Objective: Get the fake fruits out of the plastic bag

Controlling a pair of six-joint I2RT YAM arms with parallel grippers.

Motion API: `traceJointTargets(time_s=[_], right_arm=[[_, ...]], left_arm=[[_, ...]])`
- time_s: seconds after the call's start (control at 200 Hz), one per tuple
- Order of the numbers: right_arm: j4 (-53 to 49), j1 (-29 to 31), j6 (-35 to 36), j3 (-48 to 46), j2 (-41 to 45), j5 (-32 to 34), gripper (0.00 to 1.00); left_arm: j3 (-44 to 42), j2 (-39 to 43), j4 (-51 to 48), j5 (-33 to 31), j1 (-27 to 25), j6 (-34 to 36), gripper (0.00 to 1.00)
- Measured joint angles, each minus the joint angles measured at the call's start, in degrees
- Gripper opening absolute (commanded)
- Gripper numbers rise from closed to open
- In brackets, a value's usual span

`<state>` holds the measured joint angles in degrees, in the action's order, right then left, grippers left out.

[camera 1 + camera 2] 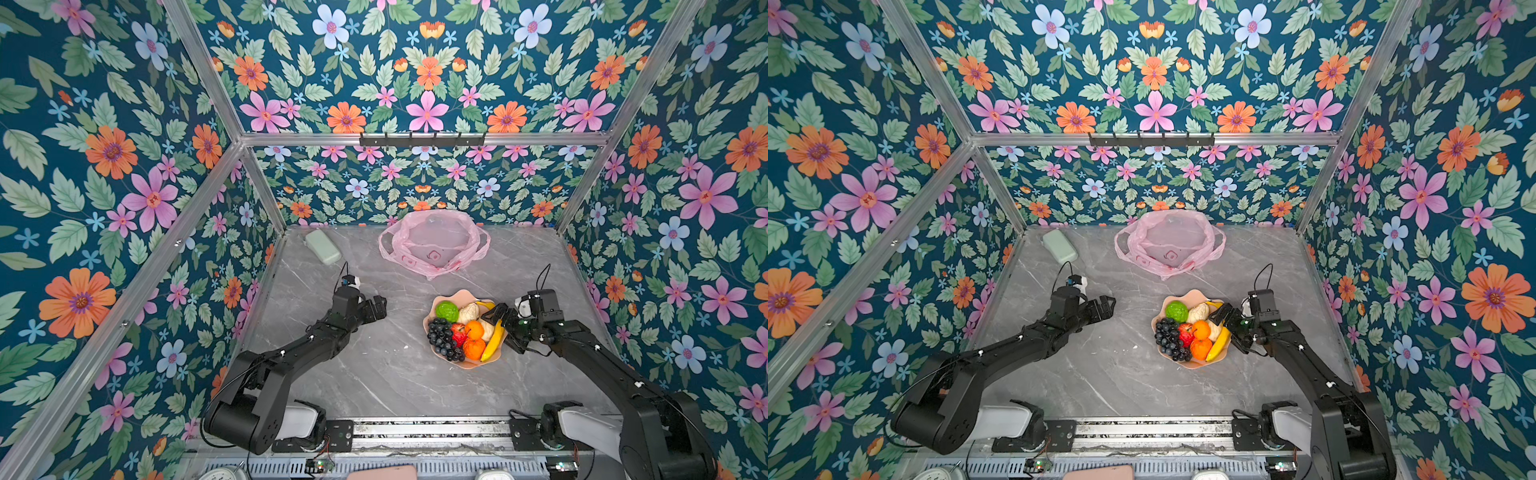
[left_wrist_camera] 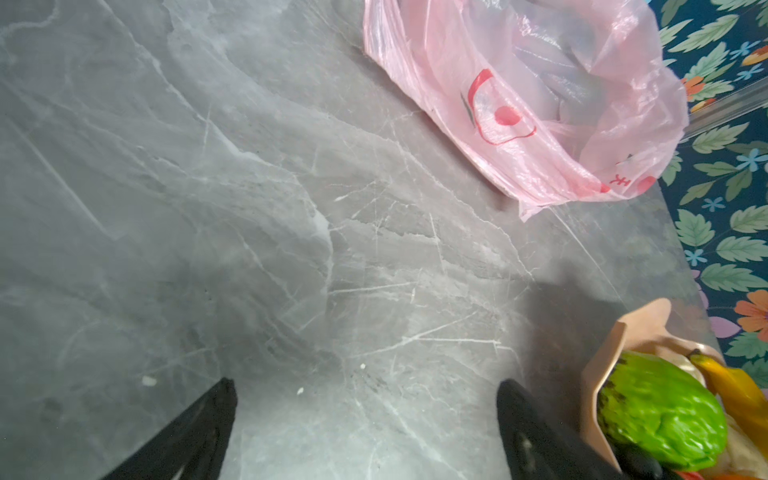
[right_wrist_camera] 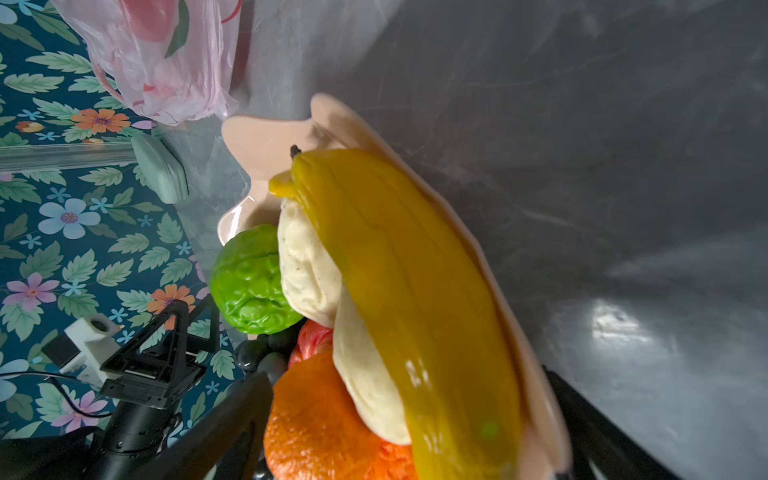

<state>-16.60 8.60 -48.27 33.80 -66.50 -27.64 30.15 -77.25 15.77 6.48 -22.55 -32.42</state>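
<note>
The pink plastic bag [image 1: 434, 245] [image 1: 1169, 245] lies slumped with its mouth open at the back of the table; no fruit shows inside it. The fake fruits fill a peach bowl [image 1: 451, 296]: banana [image 1: 492, 345], grape bunch [image 1: 442, 336], green fruit [image 1: 446, 311], apple [image 1: 458, 332], two oranges [image 1: 473, 348], cream pieces [image 1: 468, 312]. My right gripper [image 1: 505, 328] [image 3: 405, 378] is open at the bowl's right rim, its jaws straddling the banana [image 3: 395, 270] and rim. Left of the bowl, my left gripper [image 1: 380, 309] [image 2: 365, 384] hangs open over bare table, holding nothing.
A pale green oblong case [image 1: 322, 247] lies at the back left corner. Floral walls close in the marble table [image 1: 374, 374] on three sides, and a black hook rail [image 1: 422, 140] is on the back wall. The arm bases sit along the front rail.
</note>
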Motion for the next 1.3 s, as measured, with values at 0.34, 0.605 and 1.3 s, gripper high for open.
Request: traceJointTargets(time_s=[0.34,0.605,1.3], right_arm=[[4.28,6.78,-4.00,2.93,-6.08,1.57,0.99],[8.13,11.21,-5.77,6.05,-12.41,3.04,0.99],[12.57,15.58,-5.73,12.83,-21.07,6.93,0.99]], left_arm=[[-1.70,4.02,-2.71,-3.82,0.04,0.35,1.00],[-2.84,7.08,-4.61,-6.58,0.04,1.11,1.00],[-3.93,9.25,-6.71,-9.84,0.42,1.31,1.00]])
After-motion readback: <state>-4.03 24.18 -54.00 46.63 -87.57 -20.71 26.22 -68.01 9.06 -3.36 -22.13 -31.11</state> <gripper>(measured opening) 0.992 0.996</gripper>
